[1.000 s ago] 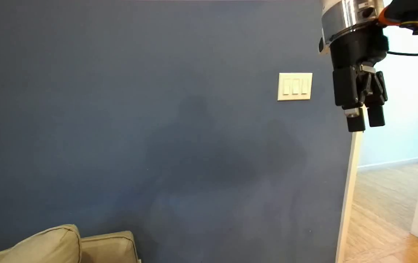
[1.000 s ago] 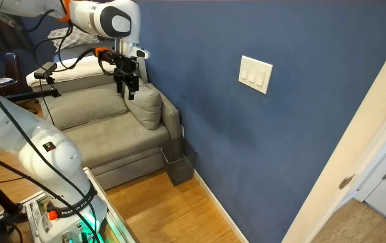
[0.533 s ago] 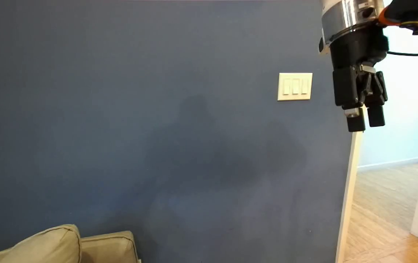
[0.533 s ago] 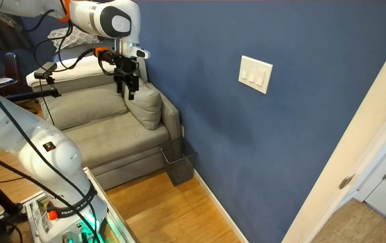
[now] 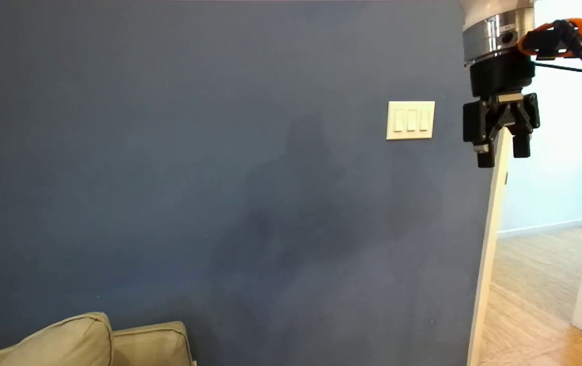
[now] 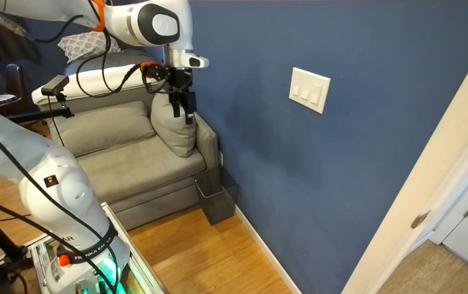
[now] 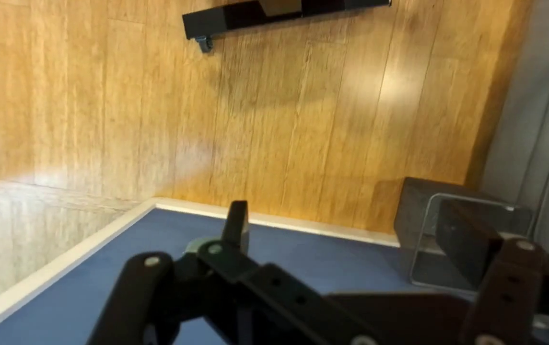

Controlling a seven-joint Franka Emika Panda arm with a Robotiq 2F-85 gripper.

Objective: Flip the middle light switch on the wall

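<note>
The end effector [image 7: 344, 224] runs off the wrist view's bottom edge.

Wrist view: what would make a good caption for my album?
Looking down past the open tool: plank floor, blue wall and a dark see-through bin.

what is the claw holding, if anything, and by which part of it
Nothing: the claw is open, its fingers apart with nothing gripped between them. The middle switch is out of contact with it.
</note>
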